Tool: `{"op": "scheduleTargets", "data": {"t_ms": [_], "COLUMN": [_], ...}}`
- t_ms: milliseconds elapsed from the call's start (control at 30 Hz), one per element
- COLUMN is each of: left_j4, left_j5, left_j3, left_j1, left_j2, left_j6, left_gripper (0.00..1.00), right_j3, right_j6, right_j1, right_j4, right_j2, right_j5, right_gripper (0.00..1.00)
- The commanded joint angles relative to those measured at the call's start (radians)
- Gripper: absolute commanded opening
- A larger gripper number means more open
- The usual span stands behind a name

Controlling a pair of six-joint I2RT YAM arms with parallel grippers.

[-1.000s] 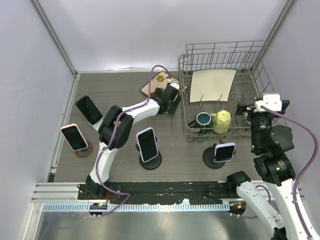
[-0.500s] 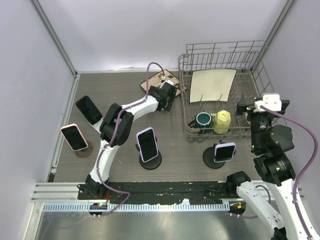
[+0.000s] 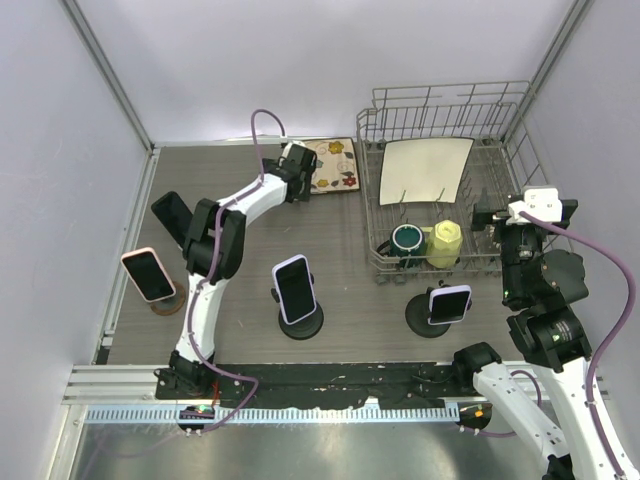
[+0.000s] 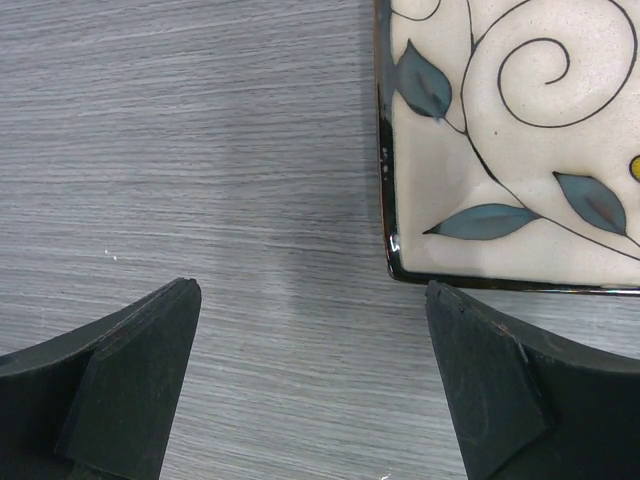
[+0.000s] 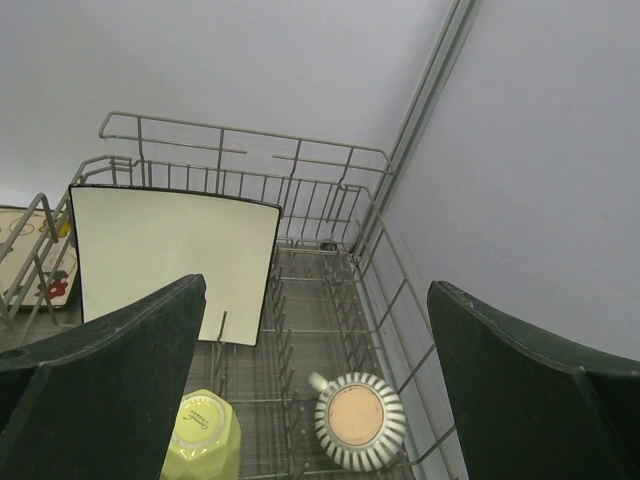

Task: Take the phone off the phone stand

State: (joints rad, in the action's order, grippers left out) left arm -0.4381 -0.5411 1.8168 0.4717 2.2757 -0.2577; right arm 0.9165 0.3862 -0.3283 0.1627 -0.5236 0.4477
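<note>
Left gripper [image 4: 310, 292]: jaws held wide apart, nothing gripped. Bare table [image 4: 180, 150] seen beneath. Corner of leaf-patterned plate [image 4: 500, 150] just ahead-right of tips.
Right gripper [image 5: 315, 288]: jaws spread, nothing clasped. Dish rack [image 5: 300, 160] below, white plate [image 5: 170, 250] stood inside.
Phone [image 3: 295, 288] seen propped on phone stand [image 3: 303, 324], well behind left jaws, untouched.

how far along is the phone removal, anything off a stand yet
Done: nothing; the centre phone, right phone and pink-cased phone all sit on their stands. In hand: nothing; the left fingers are open beside the patterned plate, the right fingers open above the dish rack. Left: reach a phone, grip it, lift it off.
</note>
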Motion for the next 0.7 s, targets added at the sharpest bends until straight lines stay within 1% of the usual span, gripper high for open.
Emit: {"op": "scheduleTargets", "data": {"t_ms": [0, 100, 200, 300, 400, 433, 467, 567, 600, 667], "left_j4": [0.010, 0.006, 0.006, 0.007, 0.003, -0.001, -0.007, -0.019, -0.025, -0.039], "left_j5": [-0.002, 0.038, 0.075, 0.114, 0.150, 0.165, 0.171, 0.210, 0.226, 0.283], "left_j3": [-0.005, -0.043, -0.085, -0.129, -0.186, -0.203, -0.220, -0.309, -0.356, -0.404], "left_j1": [-0.005, -0.028, -0.050, -0.061, -0.065, -0.065, -0.065, -0.067, -0.065, -0.067], "left_j2": [-0.041, -0.094, -0.182, -0.306, -0.445, -0.481, -0.558, -0.685, -0.772, -0.856], "left_j6": [-0.040, -0.078, -0.104, -0.124, -0.138, -0.141, -0.147, -0.164, -0.169, -0.170], "left_gripper": [1.00, 1.00, 1.00, 1.00, 1.00, 1.00, 1.00, 1.00, 1.00, 1.00], "right_j3": [0.050, 0.076, 0.099, 0.123, 0.169, 0.204, 0.226, 0.304, 0.315, 0.314], "right_j6": [-0.010, -0.032, -0.073, -0.107, -0.156, -0.171, -0.173, -0.207, -0.219, -0.251], "right_j1": [-0.005, -0.005, -0.005, -0.005, -0.003, -0.003, -0.005, -0.005, -0.005, -0.006], "right_j4": [0.003, 0.032, 0.054, 0.069, 0.110, 0.148, 0.175, 0.264, 0.276, 0.285], "right_j2": [-0.012, -0.030, -0.053, -0.085, -0.140, -0.157, -0.174, -0.254, -0.278, -0.289], "right_j5": [-0.030, -0.059, -0.107, -0.171, -0.275, -0.312, -0.411, -0.552, -0.569, -0.595], "right_gripper": [0.98, 0.98, 0.98, 0.98, 0.98, 0.98, 0.98, 0.98, 0.98, 0.98]}}
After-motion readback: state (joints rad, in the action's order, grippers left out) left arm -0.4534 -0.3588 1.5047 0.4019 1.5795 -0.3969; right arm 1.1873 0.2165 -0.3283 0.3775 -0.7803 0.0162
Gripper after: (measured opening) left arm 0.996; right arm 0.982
